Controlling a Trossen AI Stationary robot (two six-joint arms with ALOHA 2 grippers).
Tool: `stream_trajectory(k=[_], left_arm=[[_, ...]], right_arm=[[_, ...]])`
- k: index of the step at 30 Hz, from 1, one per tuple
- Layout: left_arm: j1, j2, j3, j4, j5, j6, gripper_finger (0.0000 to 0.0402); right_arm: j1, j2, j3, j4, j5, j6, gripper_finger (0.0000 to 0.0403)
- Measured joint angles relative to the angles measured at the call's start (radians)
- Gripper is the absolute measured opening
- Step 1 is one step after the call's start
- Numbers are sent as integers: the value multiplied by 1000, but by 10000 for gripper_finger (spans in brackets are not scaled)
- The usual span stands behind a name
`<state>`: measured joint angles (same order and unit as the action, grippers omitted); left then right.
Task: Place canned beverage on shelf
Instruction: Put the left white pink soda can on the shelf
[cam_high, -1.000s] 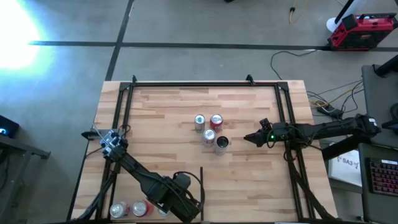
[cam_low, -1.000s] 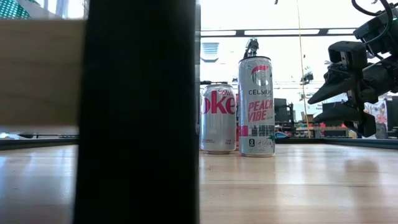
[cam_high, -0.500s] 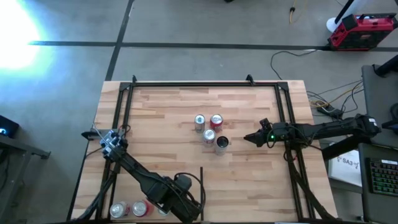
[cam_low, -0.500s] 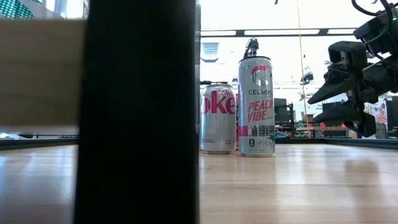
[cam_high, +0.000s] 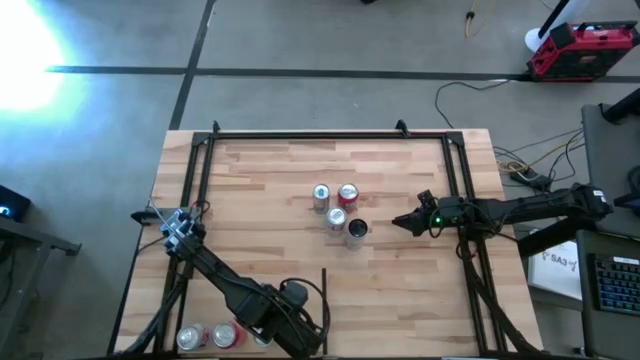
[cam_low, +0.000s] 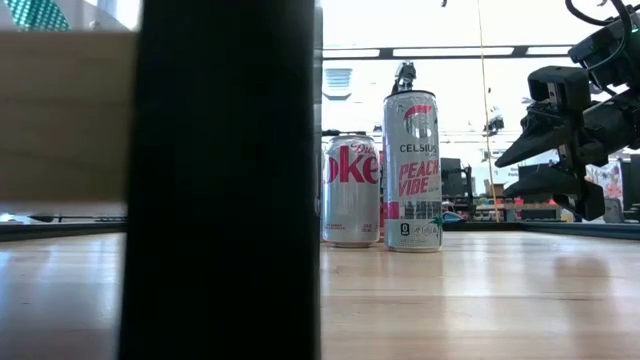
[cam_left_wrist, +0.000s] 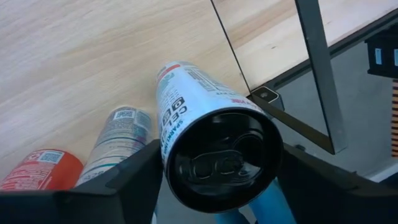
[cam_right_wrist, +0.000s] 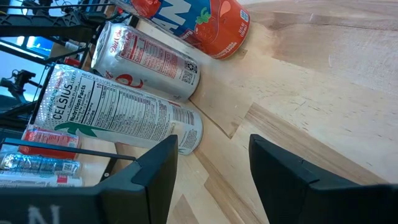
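The shelf (cam_high: 250, 180) is a light wooden board framed by black rails. At its near left my left gripper (cam_left_wrist: 217, 186) points steeply down, shut on a white canned beverage (cam_left_wrist: 186, 106) with a black top. The can's base stands on the board beside the thin black divider strip (cam_high: 323, 290). A grey can (cam_left_wrist: 118, 140) and a red can (cam_left_wrist: 37, 174) stand next to it. My right gripper (cam_high: 398, 221) waits half open at the right, just right of several cans (cam_high: 340, 210) standing mid-board. My left gripper pinches the white can's upper end, just under its black top (cam_left_wrist: 221, 158), with one finger (cam_left_wrist: 140, 171) on each opposite side of the wall. The fingers come from above, pointing steeply down. The can stands upright, its base (cam_left_wrist: 171, 68) on the board.
In the low view a Diet Coke can (cam_low: 350, 190) and a tall Celsius can (cam_low: 412, 170) stand mid-board. A broad dark upright (cam_low: 230, 180) blocks that view's left. The near rail (cam_left_wrist: 317, 74) runs close to the held can. Bare wood lies left of and beyond the middle cans.
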<state>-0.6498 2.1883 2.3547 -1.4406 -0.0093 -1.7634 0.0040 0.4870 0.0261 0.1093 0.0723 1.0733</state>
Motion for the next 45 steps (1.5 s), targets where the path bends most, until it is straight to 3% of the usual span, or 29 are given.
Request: stream_trajectory(k=[4,11,34,45], left_arm=[[-2,0,0,0,0,0,254],[-5,0,-1,8,11,-11,279],[-15,0,-6,27,18,3,277],[-14,0,0,26,-6,38,339]], right_arm=[[0,0,0,0,0,0,183],[0,0,0,0,0,0,183],[0,0,0,0,0,0,183],[0,0,0,0,0,0,183]])
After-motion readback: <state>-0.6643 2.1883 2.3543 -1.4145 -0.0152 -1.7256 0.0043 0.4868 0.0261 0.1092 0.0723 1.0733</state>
